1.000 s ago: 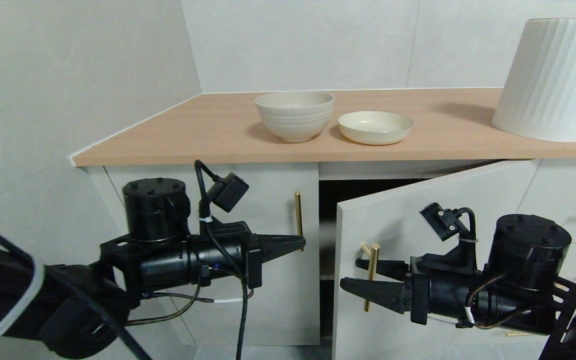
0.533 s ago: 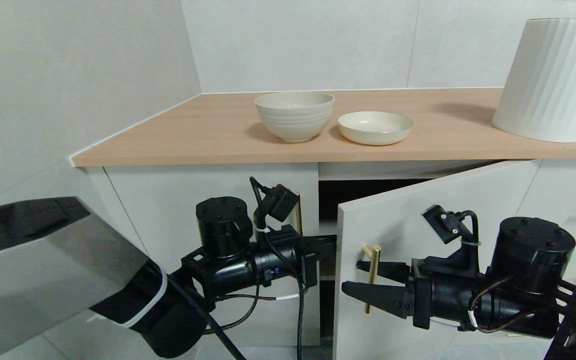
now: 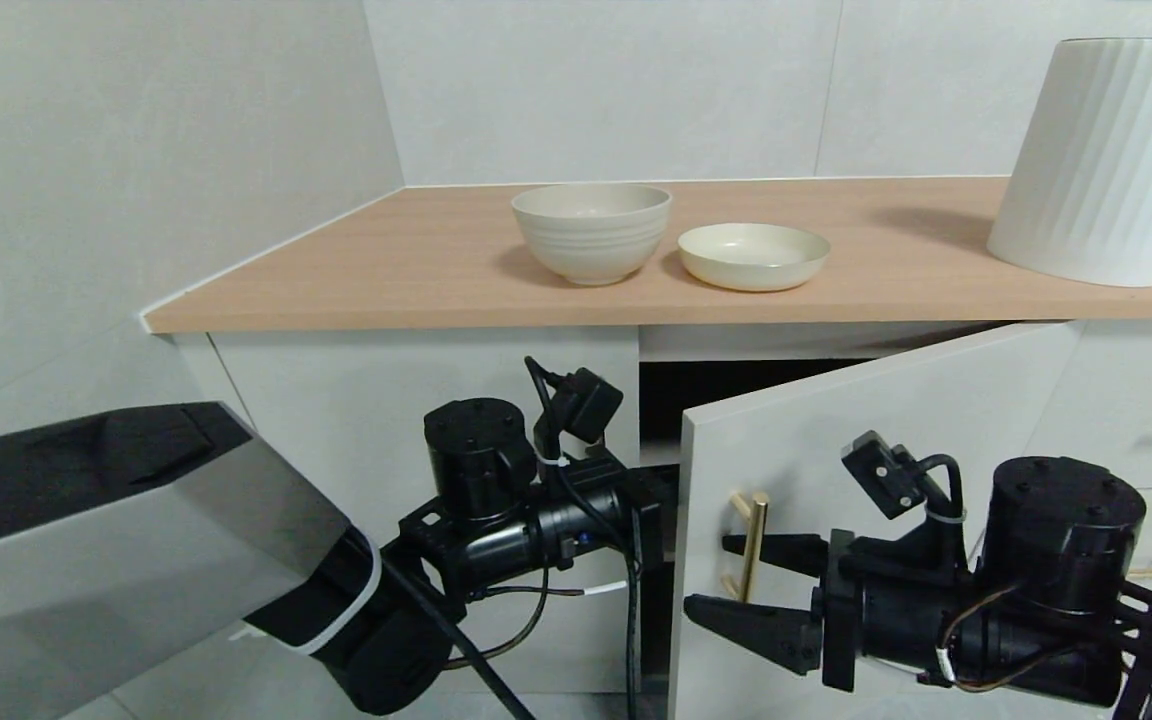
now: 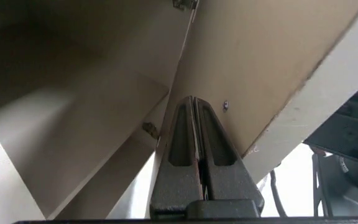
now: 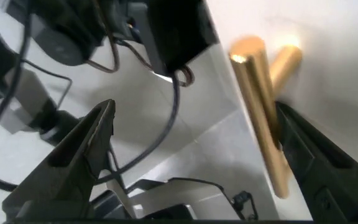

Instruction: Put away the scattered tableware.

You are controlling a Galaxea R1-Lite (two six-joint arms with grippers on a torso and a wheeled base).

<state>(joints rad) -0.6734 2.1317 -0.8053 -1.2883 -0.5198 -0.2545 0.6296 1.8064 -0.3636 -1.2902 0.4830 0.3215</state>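
Since a second ago I note the left arm has advanced toward the cupboard opening, and the cabinet door [image 3: 836,420] has edged slightly further open with the right arm following it. The left claw [image 4: 193,106] is now tucked just behind the door's free edge, fingers pressed together and holding nothing. The right claw [image 3: 708,573] has its fingers apart, astride the brass handle [image 3: 754,545]. In the right wrist view the handle sits close against one finger, but I cannot confirm contact. The bowl [image 3: 591,230] stands on the table [image 3: 386,270] well above the left claw. The shallow dish [image 3: 753,255] sits just beside the bowl, well above the right claw, and neither piece is touched. A white ribbed container [image 3: 1111,160] stands on the table, up and far to the right of the right claw.
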